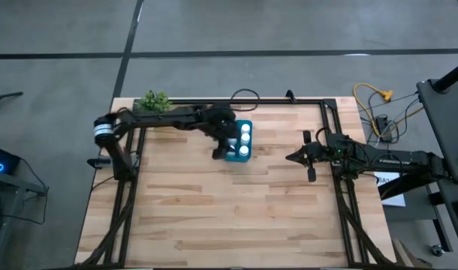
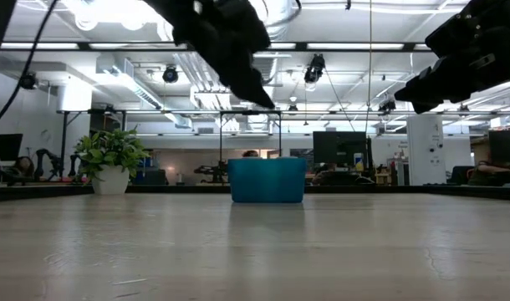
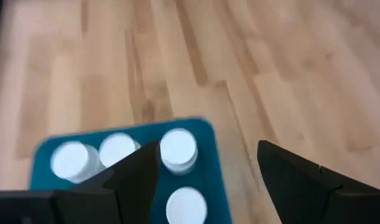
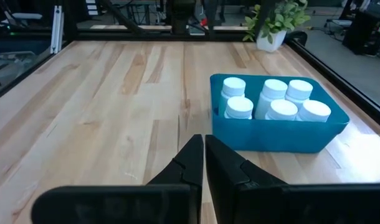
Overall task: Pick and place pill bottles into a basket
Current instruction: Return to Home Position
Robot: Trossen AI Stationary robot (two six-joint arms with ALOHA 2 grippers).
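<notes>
Over the basket (image 1: 236, 158), left arm (image 1: 176, 118) outstretched, jaws apart, right arm (image 1: 379, 160) aside

No text can be read for certain. The right arm (image 1: 398, 160) carries a line of white lettering along its forearm, too small to make out. A white sheet (image 1: 389, 185) beside the worktop's (image 1: 214, 210) right edge bears dark marks, likewise illegible.

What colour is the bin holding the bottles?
Teal-blue basket, best seen in right wrist view.
</notes>
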